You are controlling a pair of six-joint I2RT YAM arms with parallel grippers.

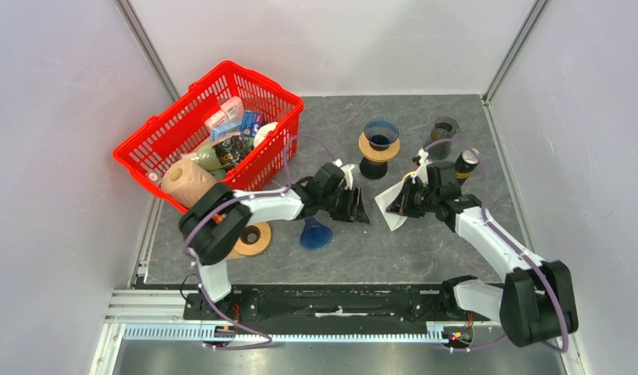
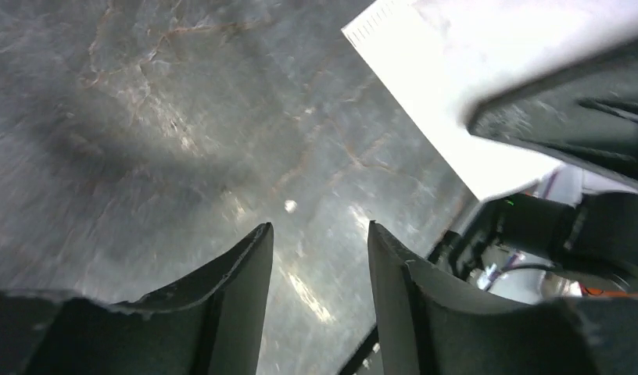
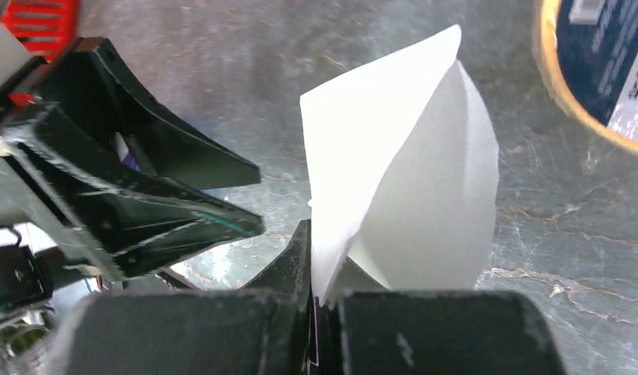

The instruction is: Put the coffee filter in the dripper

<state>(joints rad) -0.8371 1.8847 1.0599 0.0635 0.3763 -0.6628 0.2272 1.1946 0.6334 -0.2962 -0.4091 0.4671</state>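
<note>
- The coffee filter (image 3: 402,187), a folded piece of white paper, is fanning out from the right claw (image 3: 312,281); the claw's fingers are pressed together on the paper's narrow end, pinching it.
- In the overhead view the filter is sitting low over the middle of the grey bench (image 1: 425,250); whether its edge is touching the bench cannot be told.
- The left claw (image 2: 320,230) is pointing at the filter from the left, just beside it; its fingers are standing spread, with only bare bench showing between them.
- A blue ribbed dripper (image 1: 381,134) is standing upright in a wooden collar on a black stand, just behind the two claws.
- A second blue cone (image 1: 316,233) is lying on the bench by the left arm; a wooden ring (image 1: 252,239) is lying to its left, apart from it.
- A red basket (image 1: 155,160) of groceries is sitting at the far left.
</note>
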